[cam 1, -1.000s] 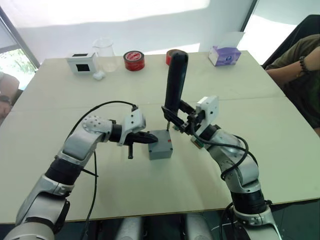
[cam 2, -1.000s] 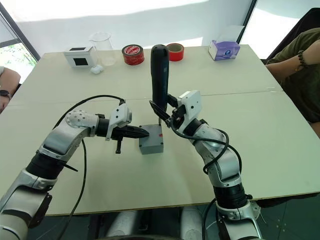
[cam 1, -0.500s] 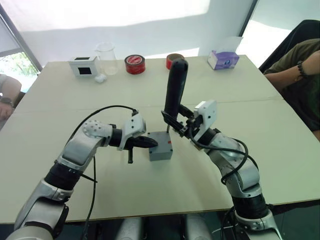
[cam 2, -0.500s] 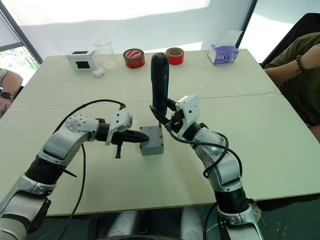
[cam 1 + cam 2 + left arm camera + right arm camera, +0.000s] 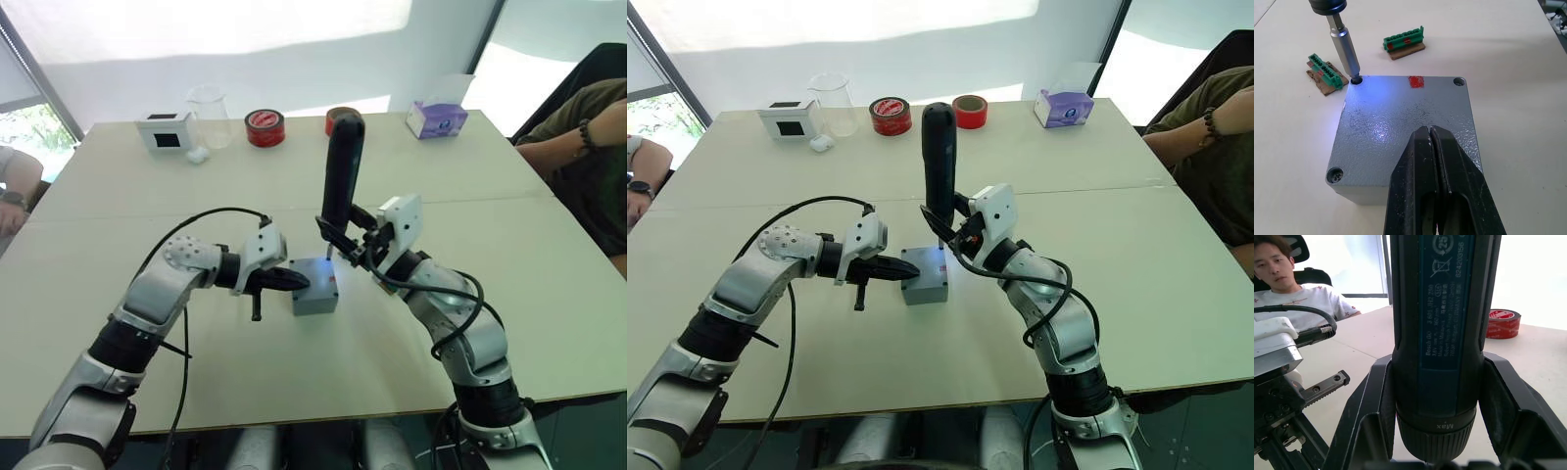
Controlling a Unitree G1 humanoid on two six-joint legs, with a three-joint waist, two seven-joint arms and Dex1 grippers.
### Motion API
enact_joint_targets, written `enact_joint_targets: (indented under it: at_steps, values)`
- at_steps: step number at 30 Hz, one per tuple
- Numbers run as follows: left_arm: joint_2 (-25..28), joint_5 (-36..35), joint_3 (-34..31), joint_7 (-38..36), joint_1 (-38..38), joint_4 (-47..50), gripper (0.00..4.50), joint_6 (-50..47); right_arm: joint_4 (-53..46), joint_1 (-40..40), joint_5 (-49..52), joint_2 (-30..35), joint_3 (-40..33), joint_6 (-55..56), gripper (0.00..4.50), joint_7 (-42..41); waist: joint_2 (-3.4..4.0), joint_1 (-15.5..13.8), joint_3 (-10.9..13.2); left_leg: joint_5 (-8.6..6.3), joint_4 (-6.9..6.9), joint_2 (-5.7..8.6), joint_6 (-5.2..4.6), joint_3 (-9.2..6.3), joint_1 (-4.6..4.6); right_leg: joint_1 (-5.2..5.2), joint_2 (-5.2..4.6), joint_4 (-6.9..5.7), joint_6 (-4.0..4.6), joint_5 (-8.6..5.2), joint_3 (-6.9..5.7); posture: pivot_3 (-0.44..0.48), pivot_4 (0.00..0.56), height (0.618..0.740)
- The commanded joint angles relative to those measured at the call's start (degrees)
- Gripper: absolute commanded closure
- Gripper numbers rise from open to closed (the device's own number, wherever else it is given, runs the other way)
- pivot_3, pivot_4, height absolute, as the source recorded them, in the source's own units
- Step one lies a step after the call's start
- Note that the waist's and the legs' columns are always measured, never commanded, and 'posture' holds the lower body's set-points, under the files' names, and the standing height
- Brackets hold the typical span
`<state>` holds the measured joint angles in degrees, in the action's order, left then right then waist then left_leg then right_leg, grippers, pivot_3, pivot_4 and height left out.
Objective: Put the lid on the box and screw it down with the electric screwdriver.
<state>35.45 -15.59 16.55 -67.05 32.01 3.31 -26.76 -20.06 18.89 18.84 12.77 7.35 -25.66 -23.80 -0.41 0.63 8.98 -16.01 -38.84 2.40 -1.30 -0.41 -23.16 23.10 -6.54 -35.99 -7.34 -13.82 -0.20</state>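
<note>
Since a second ago my right arm has brought the electric screwdriver (image 5: 342, 164) down a little, and its tip light now throws a blue glow on the lid (image 5: 1405, 128), which was not lit before. My left arm has hardly shifted.

I see my right gripper (image 5: 343, 243) clamped around the lower body of the screwdriver, one black finger on each side of the barrel in the right wrist view. The tool stands nearly upright, and its metal bit (image 5: 1345, 48) sits in the screw hole at one corner of the lid, the far corner on my right side. The lid lies flat on the box (image 5: 315, 286), edges matching, with a small red mark (image 5: 1416, 81) near its right edge. A screw head shows in another corner hole (image 5: 1334, 175); the hole in the third visible corner (image 5: 1458, 82) I cannot read.

My left gripper (image 5: 1431, 134) has its fingers pressed together with nothing between them, and their tips rest on top of the lid near its middle, coming in from my left.

The box stands near the middle of the table (image 5: 549, 274). Two green terminal blocks (image 5: 1404, 40) lie on the table just to the right of it. Along the far edge are a white box (image 5: 163, 130), a clear beaker (image 5: 208, 110), two rolls of red tape (image 5: 263, 126) and a purple tissue box (image 5: 436, 118). A person's arm (image 5: 578, 127) rests at the table's far right.
</note>
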Motion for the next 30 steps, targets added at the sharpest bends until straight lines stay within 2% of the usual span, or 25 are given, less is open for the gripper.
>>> enact_joint_targets:
  at_steps: [1, 5, 10, 30]
  values:
    - [0.0, 0.7, 0.6, -0.2, -0.7, -0.4, 4.50, -0.2, 6.4, -2.6, -2.7, 1.4, 2.8, -6.6, 2.73, 1.1, 0.00, 0.0, -0.1, 0.00, 0.01, 0.00, 0.00, 0.00, 0.01, 0.00, 0.00, 0.01, 0.00, 0.00, 0.00, 0.000, 0.150, 0.740]
    - [0.0, 0.8, 0.7, 0.0, -1.1, 0.0, 4.50, -0.3, 7.5, -3.9, -2.2, 0.4, 2.3, -5.4, 2.73, 1.7, 0.00, 0.0, -0.1, -0.01, 0.07, 0.00, 0.00, 0.00, 0.18, -0.02, -0.01, 0.08, 0.02, -0.01, 0.00, 0.000, 0.150, 0.740]
    - [0.0, 0.8, 0.7, 0.1, -1.4, 0.6, 4.50, -0.8, 7.4, -5.1, -2.2, 0.8, 2.1, -4.8, 2.73, 1.2, -0.06, 0.0, -0.4, -0.02, 0.76, 0.01, 0.00, 0.02, 1.10, -0.79, -0.07, 0.71, 0.19, -0.12, -0.04, 0.000, 0.150, 0.740]
    - [-0.2, 0.7, 0.7, 0.6, -2.2, -0.1, 4.50, -0.2, 2.9, -2.9, -1.8, 3.2, 1.3, -4.6, 2.73, -1.0, -0.05, -0.1, -0.6, -0.03, 0.89, 0.01, 0.02, 0.00, 1.10, -0.77, -0.24, 0.82, 0.21, -0.13, -0.05, 0.000, 0.150, 0.740]
